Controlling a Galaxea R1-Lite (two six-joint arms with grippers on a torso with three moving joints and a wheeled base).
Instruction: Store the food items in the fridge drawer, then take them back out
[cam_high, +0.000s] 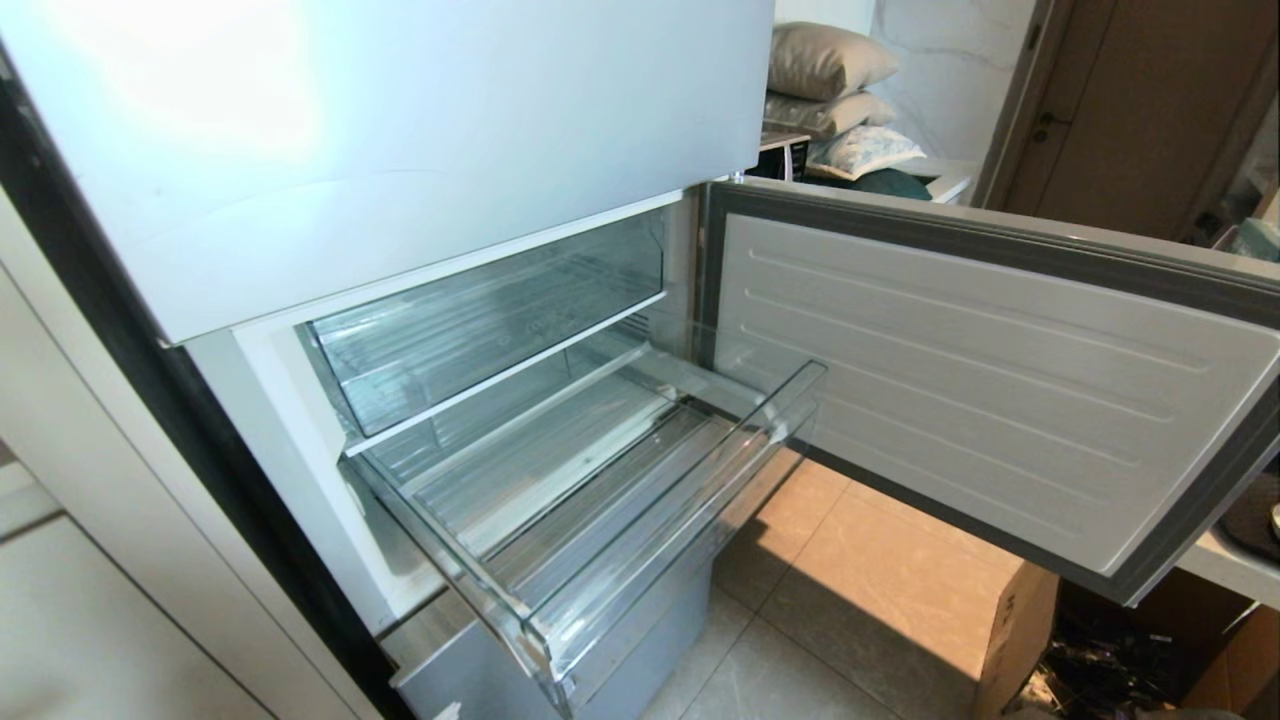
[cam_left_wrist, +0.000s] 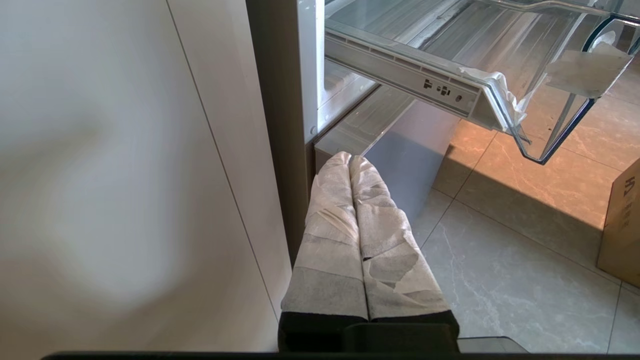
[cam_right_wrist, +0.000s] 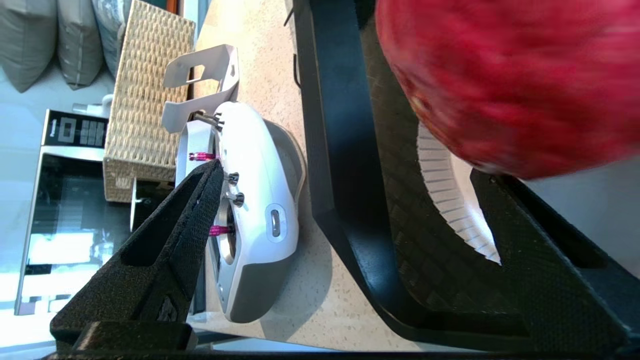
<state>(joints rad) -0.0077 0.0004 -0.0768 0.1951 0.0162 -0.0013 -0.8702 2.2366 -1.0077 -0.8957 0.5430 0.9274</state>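
Inside the pulled-out fridge drawer (cam_high: 600, 520) nothing is stored yet; the right tool (cam_right_wrist: 350, 210), spread wide, is poised around the red apple (cam_right_wrist: 515, 75); the left tool (cam_left_wrist: 350, 165) is kept pressed together.

**Hidden and cut-off bits**

Red apple (cam_right_wrist: 510, 80) blurred, cropped by the right wrist view's edge. Right gripper (cam_right_wrist: 345, 195) shows in the wrist view only, one finger partly behind the apple. Drawer (cam_high: 640, 520) near corner runs off the head view. Second fruit unseen.
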